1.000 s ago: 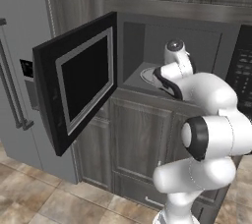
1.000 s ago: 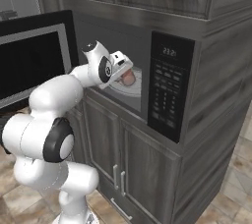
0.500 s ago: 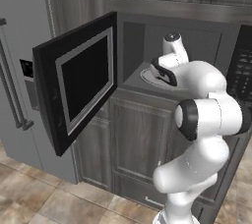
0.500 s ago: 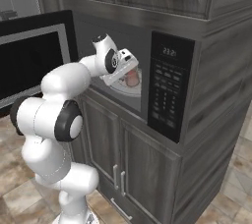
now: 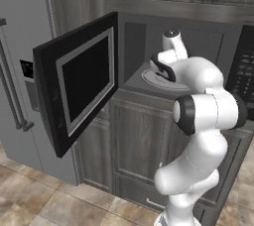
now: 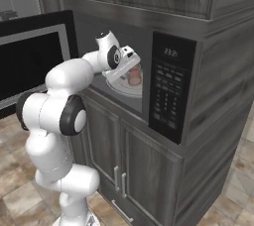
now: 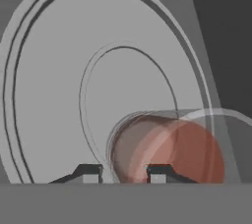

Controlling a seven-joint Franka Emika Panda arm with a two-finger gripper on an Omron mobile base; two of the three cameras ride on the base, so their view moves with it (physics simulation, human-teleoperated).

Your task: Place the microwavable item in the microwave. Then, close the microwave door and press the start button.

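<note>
Resting on round white ridged turntable (image 7: 59,95), translucent pinkish tapered cup (image 7: 167,152)

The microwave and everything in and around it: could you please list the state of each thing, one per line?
microwave: open cavity, clock display lit.
microwave door: swung wide open to the left.
turntable: bare except for the cup near its middle.
cup: inside the microwave, on the turntable.
gripper: inside the cavity, fingers slightly parted beside the cup.
lower cabinet doors: shut.
</note>
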